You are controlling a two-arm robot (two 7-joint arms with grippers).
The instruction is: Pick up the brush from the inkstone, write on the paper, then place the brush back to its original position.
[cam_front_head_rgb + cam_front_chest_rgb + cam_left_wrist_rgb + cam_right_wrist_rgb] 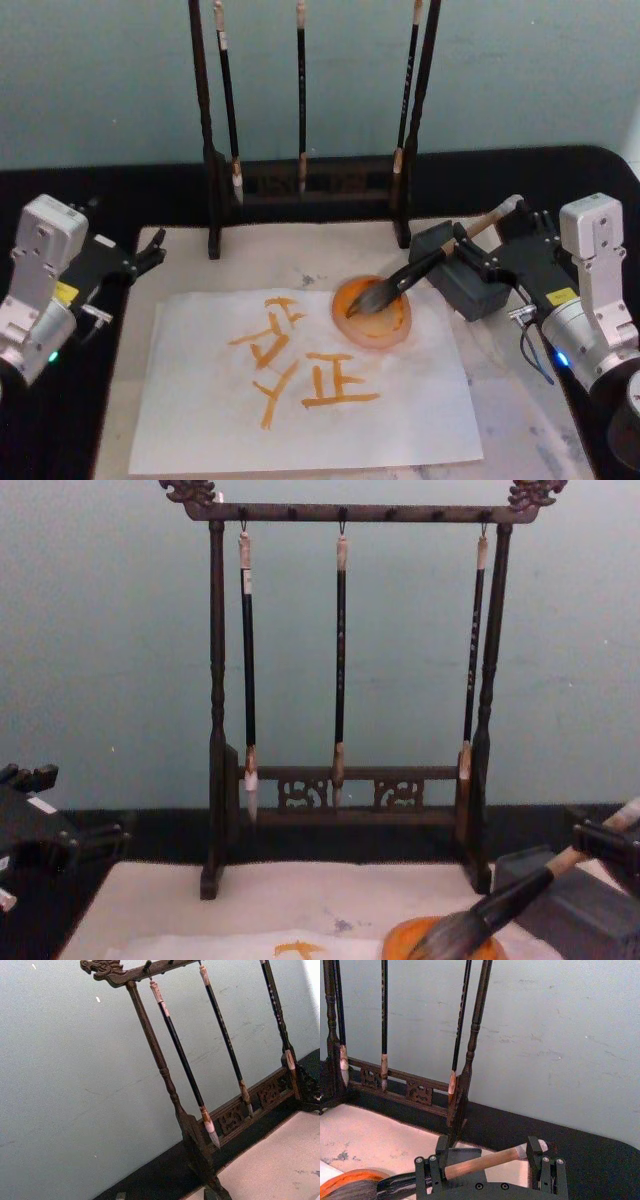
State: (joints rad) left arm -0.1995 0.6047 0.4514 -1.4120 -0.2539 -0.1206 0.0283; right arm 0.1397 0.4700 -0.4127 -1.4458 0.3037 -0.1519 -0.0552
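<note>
Two grippers: sitting at opposite edges of the black table, left and right.
Right gripper: wide open at the tan wooden handle of the thick brush, over the grey stone block near the beige felt mat's right edge.
Brush tuft: bushy grey bristles are resting in the round orange ink dish, which is overlapping the paper's far right corner.
Paper: thin, white and slightly wrinkled, lying flat on the mat and bearing orange strokes.
Left gripper: hanging idle at the mat's far left corner; fingers wide open.
Rack: dark carved wood along the mat's far edge, holding three thin dark brushes.
</note>
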